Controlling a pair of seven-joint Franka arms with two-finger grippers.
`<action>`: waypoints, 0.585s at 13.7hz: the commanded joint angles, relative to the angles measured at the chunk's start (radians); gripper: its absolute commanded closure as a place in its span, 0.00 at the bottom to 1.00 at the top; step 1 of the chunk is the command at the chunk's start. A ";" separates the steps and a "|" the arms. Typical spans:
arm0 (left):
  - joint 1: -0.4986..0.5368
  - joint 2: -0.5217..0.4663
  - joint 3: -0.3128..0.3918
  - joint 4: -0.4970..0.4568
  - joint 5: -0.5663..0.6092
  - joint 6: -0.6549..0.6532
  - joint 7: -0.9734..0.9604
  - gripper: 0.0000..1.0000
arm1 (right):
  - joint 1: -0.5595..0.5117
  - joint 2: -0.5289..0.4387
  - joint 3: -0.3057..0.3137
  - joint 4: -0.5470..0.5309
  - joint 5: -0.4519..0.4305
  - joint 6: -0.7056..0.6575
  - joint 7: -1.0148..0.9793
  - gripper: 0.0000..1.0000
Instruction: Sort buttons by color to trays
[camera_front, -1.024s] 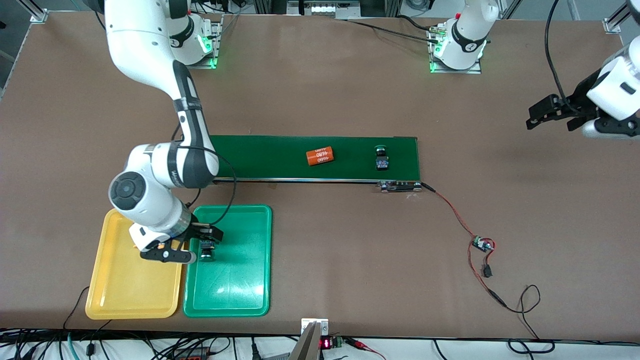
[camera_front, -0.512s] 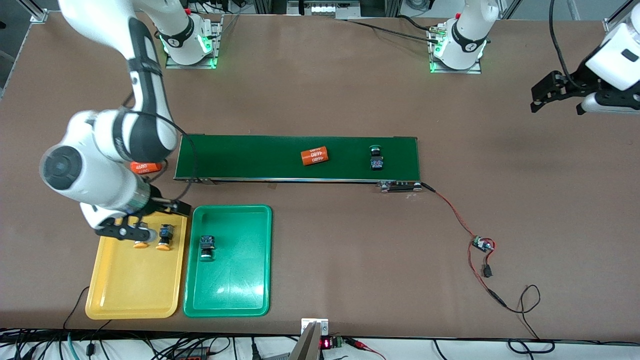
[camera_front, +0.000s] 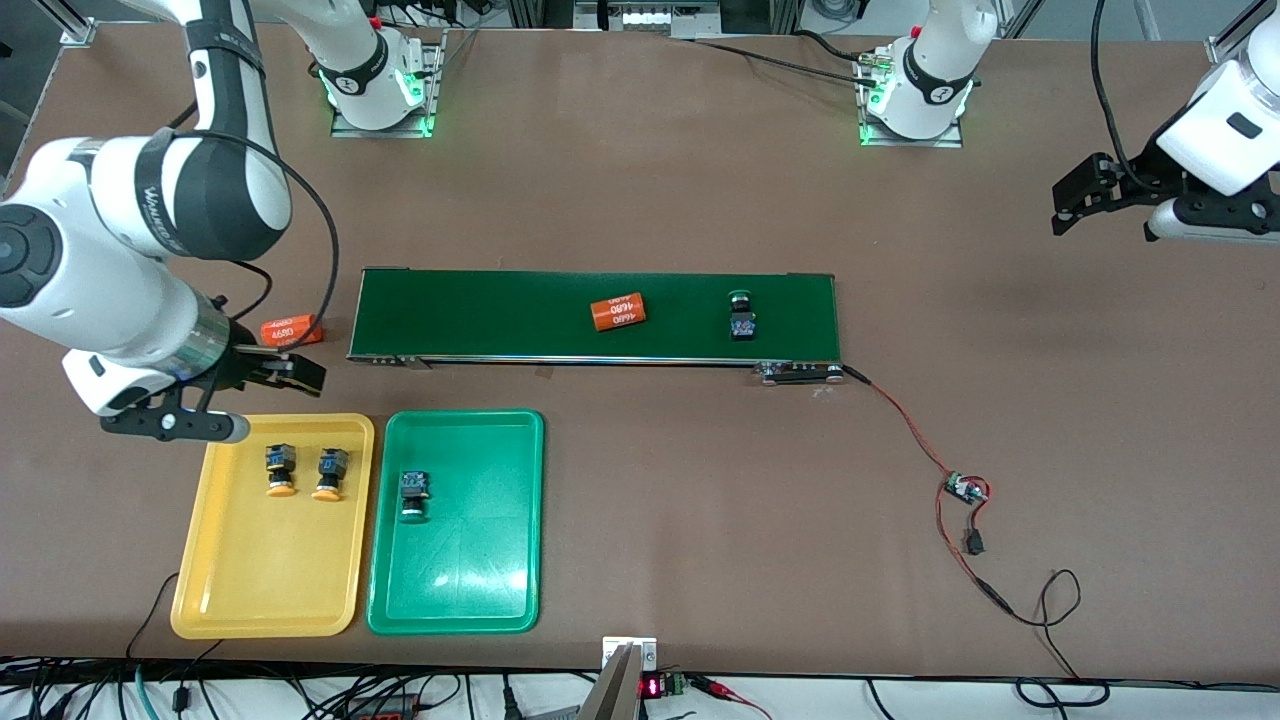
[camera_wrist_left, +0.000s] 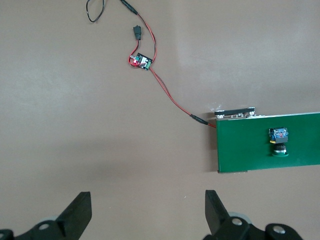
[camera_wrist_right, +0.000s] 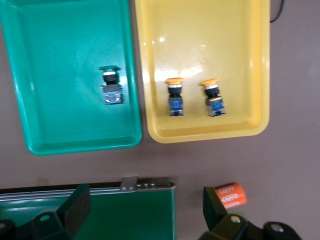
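Since the earlier frame, the right gripper has lifted off the green tray, jaws wide and empty, hanging high over the table beside the yellow tray with its two orange buttons. One green button is sorted; another rides the belt beside an orange cylinder, which could be grabbed by mistake. The left gripper waits open and empty over bare table

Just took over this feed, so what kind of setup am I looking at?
Likely a robotics lab bench mocked up as a sorting line: a short conveyor belt on a brown table, colour-coded yellow tray and green tray, loose wiring.
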 joint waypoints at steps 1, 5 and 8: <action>0.002 0.025 0.000 0.046 0.021 -0.027 0.001 0.00 | -0.012 -0.013 -0.036 0.032 -0.019 -0.017 -0.060 0.00; 0.002 0.025 -0.002 0.048 0.019 -0.029 0.002 0.00 | -0.156 -0.039 0.071 0.009 -0.018 -0.016 -0.096 0.00; 0.002 0.025 0.000 0.048 0.016 -0.029 0.004 0.00 | -0.426 -0.082 0.375 -0.002 -0.091 -0.019 -0.082 0.00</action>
